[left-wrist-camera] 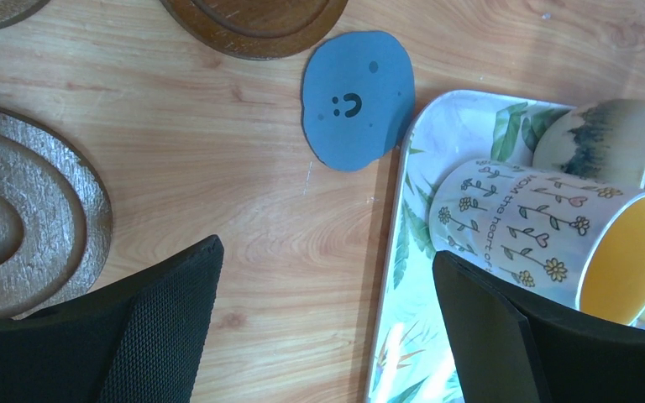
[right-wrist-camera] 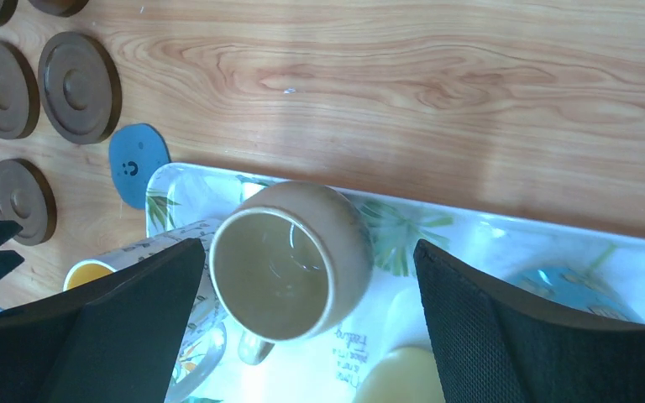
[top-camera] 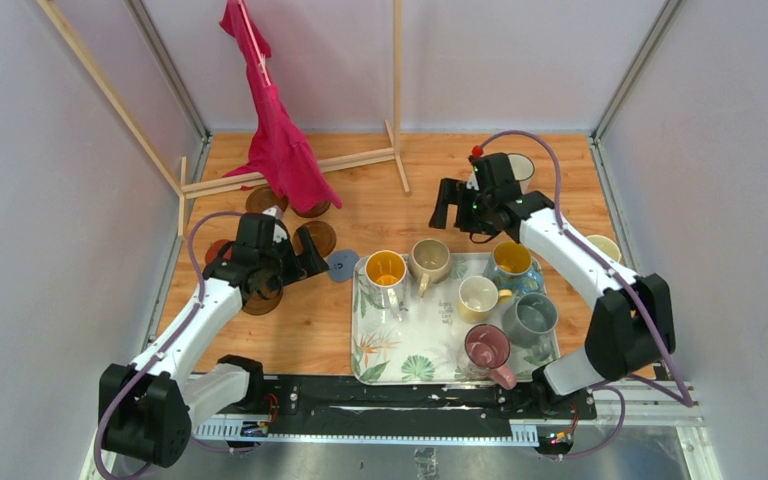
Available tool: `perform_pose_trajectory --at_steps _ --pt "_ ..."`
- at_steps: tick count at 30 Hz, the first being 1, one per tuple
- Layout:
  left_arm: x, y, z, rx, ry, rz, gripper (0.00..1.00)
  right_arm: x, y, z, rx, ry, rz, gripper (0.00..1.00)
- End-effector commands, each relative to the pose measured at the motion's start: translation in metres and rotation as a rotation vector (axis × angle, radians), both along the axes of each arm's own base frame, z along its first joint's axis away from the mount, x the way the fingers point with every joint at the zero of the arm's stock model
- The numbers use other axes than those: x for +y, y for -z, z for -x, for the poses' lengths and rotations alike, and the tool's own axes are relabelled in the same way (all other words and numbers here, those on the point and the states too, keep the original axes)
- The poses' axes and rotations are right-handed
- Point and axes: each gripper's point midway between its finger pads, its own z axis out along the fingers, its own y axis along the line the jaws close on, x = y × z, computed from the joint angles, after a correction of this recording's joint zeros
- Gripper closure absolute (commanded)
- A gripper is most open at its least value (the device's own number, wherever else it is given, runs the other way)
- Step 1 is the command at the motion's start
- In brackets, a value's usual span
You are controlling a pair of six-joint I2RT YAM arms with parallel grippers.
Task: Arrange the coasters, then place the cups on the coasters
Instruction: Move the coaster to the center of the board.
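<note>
Dark brown coasters [top-camera: 317, 238] lie scattered at the left, with a red one [top-camera: 218, 250] and a grey-blue smiley one [top-camera: 343, 265] beside the tray. My left gripper [top-camera: 302, 263] hangs open among them. In the left wrist view, the left gripper [left-wrist-camera: 323, 323] spans bare wood and the tray's edge, near the grey-blue coaster [left-wrist-camera: 359, 99] and a flowered cup [left-wrist-camera: 546, 235]. Several cups stand on the tray: orange-yellow [top-camera: 385, 268], beige [top-camera: 430, 258], cream [top-camera: 478, 296], grey [top-camera: 531, 318], maroon-pink [top-camera: 487, 348]. My right gripper [top-camera: 457, 212] is open above the beige cup [right-wrist-camera: 290, 260], holding nothing.
The leaf-patterned tray [top-camera: 400, 350] sits front centre. A pink cloth [top-camera: 280, 130] hangs on a wooden rack at the back left. A white dark-rimmed cup [top-camera: 522, 168] stands behind the right gripper and a cream one [top-camera: 605, 247] by the right wall.
</note>
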Motion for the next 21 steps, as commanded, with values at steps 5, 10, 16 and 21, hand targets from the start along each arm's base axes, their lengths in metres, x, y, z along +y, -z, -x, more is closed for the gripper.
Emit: perform_pose_trajectory --at_steps 5,10,16,21 --pt "-0.007 0.030 0.026 0.073 0.089 -0.013 0.00 -0.050 -0.012 0.006 -0.062 0.128 0.080 0.00" --pt "-0.019 0.039 0.033 0.102 0.097 0.006 0.00 -0.088 -0.006 -0.019 -0.021 0.237 0.045 0.00" --pt "-0.026 0.028 0.025 0.089 0.101 0.016 0.00 -0.120 -0.011 -0.081 -0.070 0.359 0.108 0.00" --pt "-0.022 0.019 0.024 0.067 0.116 -0.013 0.00 -0.137 -0.002 -0.121 -0.092 0.385 0.188 0.01"
